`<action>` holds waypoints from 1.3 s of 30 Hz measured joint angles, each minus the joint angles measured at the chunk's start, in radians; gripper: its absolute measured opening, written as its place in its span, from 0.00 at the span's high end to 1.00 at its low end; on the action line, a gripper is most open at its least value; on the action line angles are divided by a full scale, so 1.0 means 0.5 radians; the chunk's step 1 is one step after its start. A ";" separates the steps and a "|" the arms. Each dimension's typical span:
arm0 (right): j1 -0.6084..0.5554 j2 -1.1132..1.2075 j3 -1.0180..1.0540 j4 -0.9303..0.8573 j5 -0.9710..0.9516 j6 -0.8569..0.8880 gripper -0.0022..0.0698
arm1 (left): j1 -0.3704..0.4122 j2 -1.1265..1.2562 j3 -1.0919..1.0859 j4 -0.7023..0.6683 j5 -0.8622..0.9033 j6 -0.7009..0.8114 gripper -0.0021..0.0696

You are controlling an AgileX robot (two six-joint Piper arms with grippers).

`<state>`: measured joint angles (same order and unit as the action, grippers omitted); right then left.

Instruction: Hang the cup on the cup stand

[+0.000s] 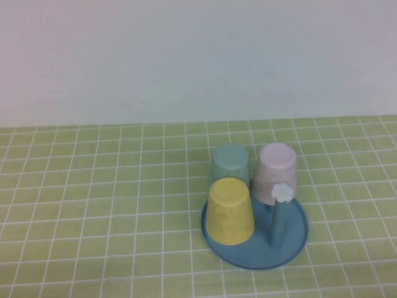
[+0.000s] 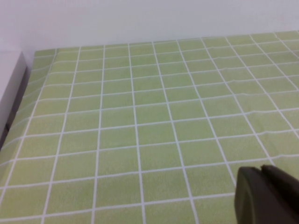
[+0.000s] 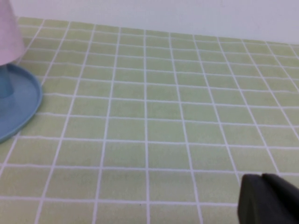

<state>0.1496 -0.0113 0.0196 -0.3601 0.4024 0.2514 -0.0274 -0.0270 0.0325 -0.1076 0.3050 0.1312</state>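
Yellow cup (image 1: 229, 211) sits upside down over a post at the front left of the cup stand (image 1: 296, 241), its rim down near the blue round base. Behind it a pale teal cup (image 1: 230, 162) is also turned over on the stand, and to that one's right a pale pink cup (image 1: 276, 171) does the same. One bare post (image 1: 278, 225) stands at the front right of the base, topped by a white flower knob (image 1: 282, 193) that shows just in front of the pink cup's lower edge. The three cups crowd close together; whether they touch cannot be told.

Green checked tablecloth (image 1: 93, 205) spreads wide and flat to the left of the stand, with less room on the right and a narrow strip in front. A pale wall (image 1: 198, 56) closes off the far edge of the table.

Neither arm appears in the high view. The left gripper (image 2: 268, 196) shows only as a dark tip low over open cloth, closed and holding nothing, with the table's side edge in sight. The right gripper (image 3: 268, 198) is likewise closed and empty, low over the cloth, with the stand's rim and the pink cup well apart from it.
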 joint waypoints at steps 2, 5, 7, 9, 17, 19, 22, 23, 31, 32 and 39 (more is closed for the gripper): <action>-0.039 0.000 0.000 0.031 -0.004 0.046 0.97 | 0.000 0.000 0.000 0.000 0.000 0.000 0.97; -0.101 0.000 0.000 0.147 -0.016 0.092 0.97 | 0.000 0.000 0.000 0.000 -0.001 0.000 0.97; -0.130 0.000 0.000 0.190 -0.021 0.102 0.97 | 0.000 0.000 0.000 0.000 -0.001 0.000 0.97; -0.137 0.000 0.000 0.213 -0.021 0.107 0.97 | 0.000 0.000 0.000 0.000 -0.001 0.000 0.97; -0.137 0.000 0.000 0.225 -0.025 0.105 0.97 | 0.000 0.000 0.000 0.000 -0.001 0.000 0.97; -0.137 0.000 0.000 0.234 -0.030 0.064 0.97 | 0.000 0.000 0.000 0.000 -0.001 0.000 0.97; -0.137 0.000 0.000 0.270 -0.033 -0.022 0.97 | 0.000 0.000 0.000 0.000 -0.001 0.000 0.97; -0.137 0.000 0.000 0.288 -0.034 -0.042 0.97 | 0.000 0.000 0.000 0.000 -0.001 0.000 0.97; -0.141 0.000 0.000 0.469 -0.048 -0.225 0.97 | 0.000 0.000 0.000 0.000 -0.001 0.000 0.97; -0.141 0.000 0.000 0.474 -0.048 -0.229 0.97 | 0.000 0.000 0.000 0.000 -0.001 0.000 0.97; -0.141 0.000 0.000 0.477 -0.051 -0.246 0.97 | 0.000 0.000 0.000 0.000 -0.001 0.000 0.97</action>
<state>0.0792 -0.0113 0.0196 -0.1215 0.3770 0.1282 -0.0274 -0.0270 0.0325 -0.1076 0.3044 0.1312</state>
